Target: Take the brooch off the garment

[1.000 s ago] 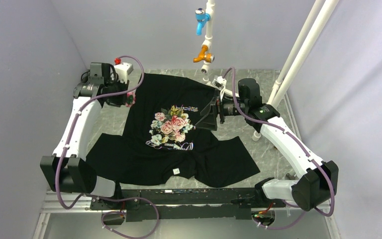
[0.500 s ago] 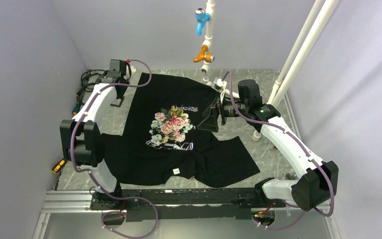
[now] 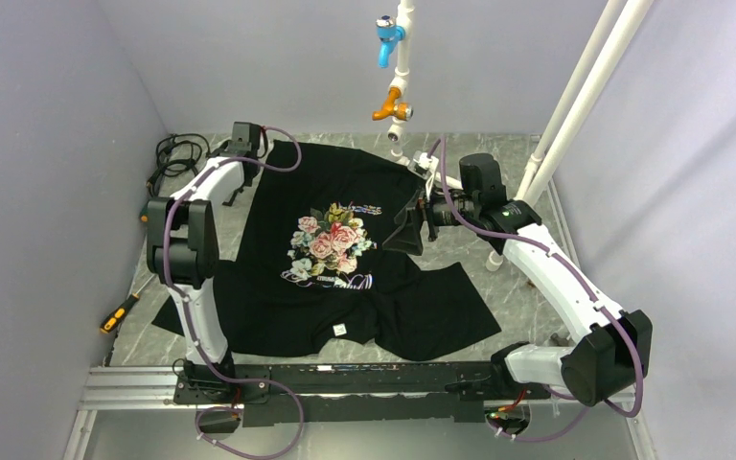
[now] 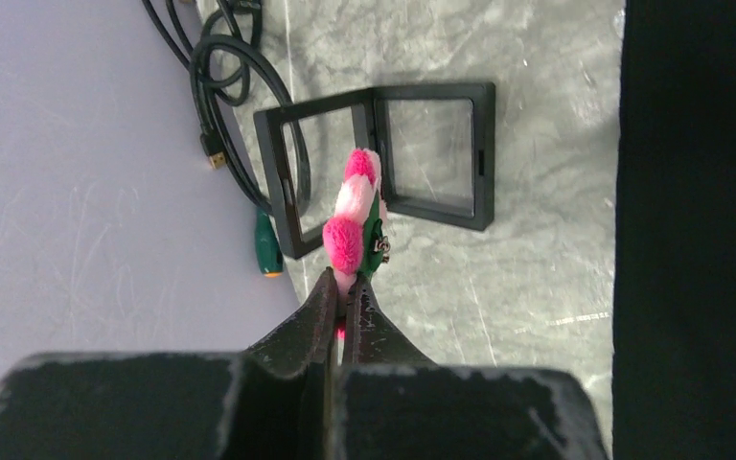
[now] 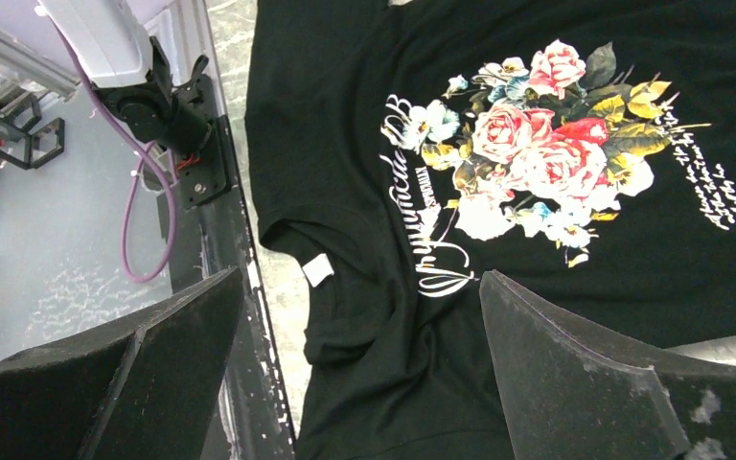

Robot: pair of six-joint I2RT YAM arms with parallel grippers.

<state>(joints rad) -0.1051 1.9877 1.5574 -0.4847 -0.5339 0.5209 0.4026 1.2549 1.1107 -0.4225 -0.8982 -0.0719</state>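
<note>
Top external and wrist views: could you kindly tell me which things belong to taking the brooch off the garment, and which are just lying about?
Job:
brooch, pinched in the left gripper
garment
right gripper, open above it
open black case

Lying about:
cables
orange-handled screwdriver
taps

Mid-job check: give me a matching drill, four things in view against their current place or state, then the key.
Things:
1. pink flower-shaped brooch
2. black hinged display case
3. black rose-print T-shirt
4. right hand

States:
A. open, holding nothing, over the shirt
B. lying open on the grey marble table
C. pinched in the shut left hand
D. spread out on the table

Pairs: 1-C, 2-B, 3-D, 4-A
</note>
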